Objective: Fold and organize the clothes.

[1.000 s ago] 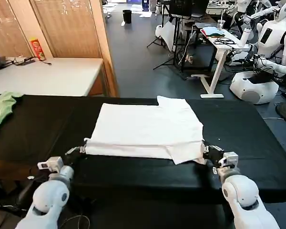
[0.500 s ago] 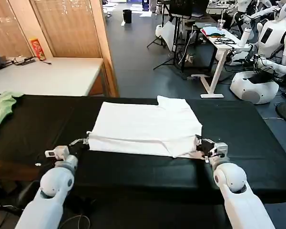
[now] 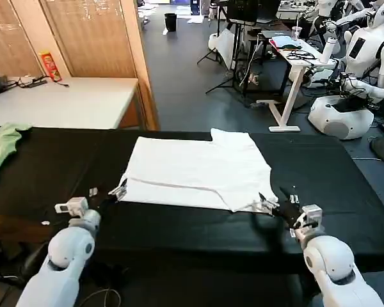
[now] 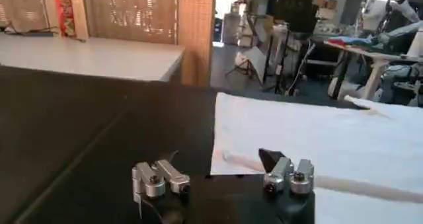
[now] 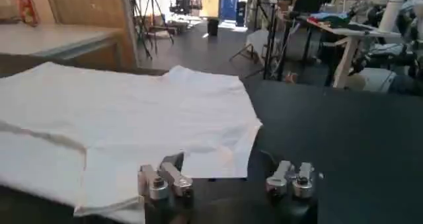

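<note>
The white T-shirt is seen lying flat on the black table, its near hem doubled over into a narrow fold. The left gripper is held just off the shirt's near left corner with its fingers spread and nothing gripped. The right gripper is likewise parted and empty at the near right corner, just beside the cloth.

white T-shirt: 1 | green garment: 1 | end effectors: 2
</note>
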{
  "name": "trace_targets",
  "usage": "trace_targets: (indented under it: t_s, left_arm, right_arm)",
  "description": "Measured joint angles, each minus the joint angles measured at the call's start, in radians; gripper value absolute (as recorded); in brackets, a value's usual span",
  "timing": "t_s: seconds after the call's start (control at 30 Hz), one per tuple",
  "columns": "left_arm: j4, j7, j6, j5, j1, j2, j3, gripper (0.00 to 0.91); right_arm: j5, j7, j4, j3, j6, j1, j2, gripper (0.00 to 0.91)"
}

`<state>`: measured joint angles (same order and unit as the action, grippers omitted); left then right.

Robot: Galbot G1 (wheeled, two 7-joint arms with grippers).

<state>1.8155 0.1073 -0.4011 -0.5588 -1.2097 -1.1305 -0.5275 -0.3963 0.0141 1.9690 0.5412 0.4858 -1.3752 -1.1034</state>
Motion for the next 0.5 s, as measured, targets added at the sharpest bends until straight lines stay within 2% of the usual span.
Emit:
trace_targets:
  t_s: [0.07,0.1,0.13,0.17,0.2,0.23,0.3,0.33,0.37,0.4,0.5]
  left_arm:
    - [0.004,-0.014,-0.004,-0.003,-0.022,0.001,-0.001,0.878]
    - [0.006,-0.021,-0.006,-0.005,-0.034,0.000,-0.002,0.878]
    - [0.006,-0.024,-0.009,-0.009,-0.043,0.000,-0.002,0.858]
    - [0.007,-0.027,-0.011,-0.013,-0.051,-0.001,-0.002,0.673]
    - [0.007,-0.028,-0.013,-0.015,-0.056,-0.002,-0.002,0.595]
    - [0.007,-0.028,-0.014,-0.017,-0.058,-0.002,-0.002,0.400]
    - [0.007,-0.027,-0.015,-0.022,-0.060,-0.003,-0.002,0.146]
    - [0.007,-0.028,-0.017,-0.024,-0.062,-0.003,-0.002,0.107]
    - [0.007,-0.029,-0.018,-0.026,-0.064,-0.003,-0.002,0.039]
    - [0.007,-0.030,-0.019,-0.028,-0.067,-0.002,-0.002,0.000]
    - [0.006,-0.035,-0.020,-0.029,-0.072,-0.001,-0.002,0.000]
  right_arm:
    - [0.005,0.000,0.000,-0.003,0.000,-0.008,-0.004,0.770]
    - [0.005,0.000,0.000,-0.005,0.001,-0.010,-0.005,0.702]
    - [0.006,0.000,0.000,-0.006,0.002,-0.011,-0.006,0.683]
    - [0.006,0.000,0.000,-0.008,0.004,-0.012,-0.007,0.614]
    - [0.006,0.000,-0.001,-0.009,0.004,-0.013,-0.008,0.536]
    - [0.006,0.000,-0.002,-0.009,0.004,-0.014,-0.009,0.507]
    - [0.006,0.000,-0.005,-0.009,0.004,-0.018,-0.013,0.302]
    - [0.006,0.000,-0.005,-0.009,0.004,-0.020,-0.014,0.263]
    - [0.006,0.000,-0.005,-0.010,0.004,-0.022,-0.015,0.176]
    - [0.006,0.000,-0.004,-0.010,0.003,-0.023,-0.015,0.166]
    - [0.005,-0.001,0.002,-0.009,0.003,-0.024,-0.013,0.137]
